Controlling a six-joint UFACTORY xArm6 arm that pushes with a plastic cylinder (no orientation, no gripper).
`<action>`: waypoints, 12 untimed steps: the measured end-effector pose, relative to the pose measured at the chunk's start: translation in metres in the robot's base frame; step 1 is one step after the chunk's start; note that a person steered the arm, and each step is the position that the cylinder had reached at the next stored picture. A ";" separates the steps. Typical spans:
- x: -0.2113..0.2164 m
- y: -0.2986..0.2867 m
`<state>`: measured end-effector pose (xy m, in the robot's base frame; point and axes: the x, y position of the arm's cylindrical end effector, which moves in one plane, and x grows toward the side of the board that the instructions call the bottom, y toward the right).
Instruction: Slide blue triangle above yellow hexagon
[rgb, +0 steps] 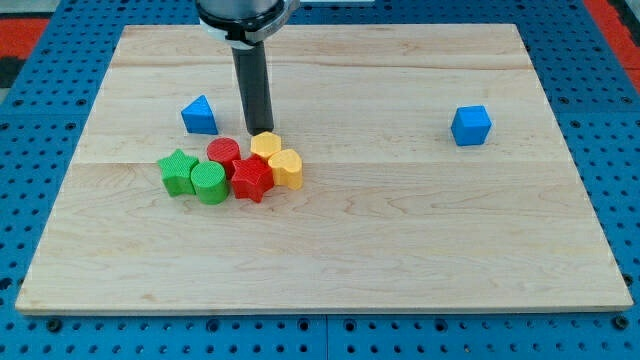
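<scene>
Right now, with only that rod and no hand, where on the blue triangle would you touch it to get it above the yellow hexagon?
I can't grip, only push. I'd probably set my tip against the blue triangle on its face toward the view's left and push rightward, so it slides along above the red cylinder to end just above the yellow hexagon. My tip now stands right of the triangle, so it must circle round first.

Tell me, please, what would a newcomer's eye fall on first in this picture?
Probably the tight cluster of blocks left of the board's centre: a green star, green cylinder, red cylinder, red star, yellow hexagon and yellow heart. My tip stands just above the hexagon, with the blue triangle to its left. A lone blue cube sits far off at the view's right.
</scene>
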<state>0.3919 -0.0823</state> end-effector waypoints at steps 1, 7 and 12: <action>0.004 -0.036; -0.029 -0.068; -0.023 -0.088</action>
<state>0.3691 -0.1703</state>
